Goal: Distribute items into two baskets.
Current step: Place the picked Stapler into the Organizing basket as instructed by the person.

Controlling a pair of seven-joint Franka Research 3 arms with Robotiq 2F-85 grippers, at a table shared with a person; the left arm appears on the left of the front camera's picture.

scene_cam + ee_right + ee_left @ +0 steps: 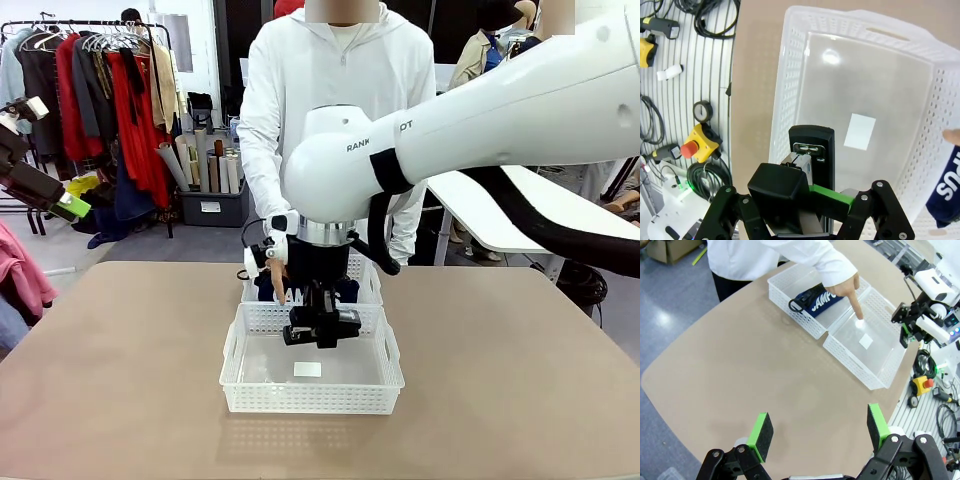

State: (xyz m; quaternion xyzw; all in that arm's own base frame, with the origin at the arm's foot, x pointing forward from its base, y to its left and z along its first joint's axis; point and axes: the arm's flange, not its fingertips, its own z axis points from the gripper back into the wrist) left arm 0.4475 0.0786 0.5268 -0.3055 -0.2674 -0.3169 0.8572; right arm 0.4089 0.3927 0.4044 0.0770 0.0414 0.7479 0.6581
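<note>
My right gripper (318,318) is shut on the slim black stapler (345,323) and hangs just above the near white basket (310,402). In the right wrist view the stapler (811,150) sits between the fingers (832,196), over the basket's bare floor with its white label (860,131). The far basket (795,316) holds the navy CAMPUS pouch (817,299). The person's hand (850,287) points one finger down into the near basket (852,362). My left gripper (818,430) is open and holds nothing, high over the table's left side (60,198).
The tan table (120,380) has free room left and right of the baskets. Cables, a red emergency-stop button (690,149) and other gear lie on a slatted surface beyond the table edge. The person stands at the far side.
</note>
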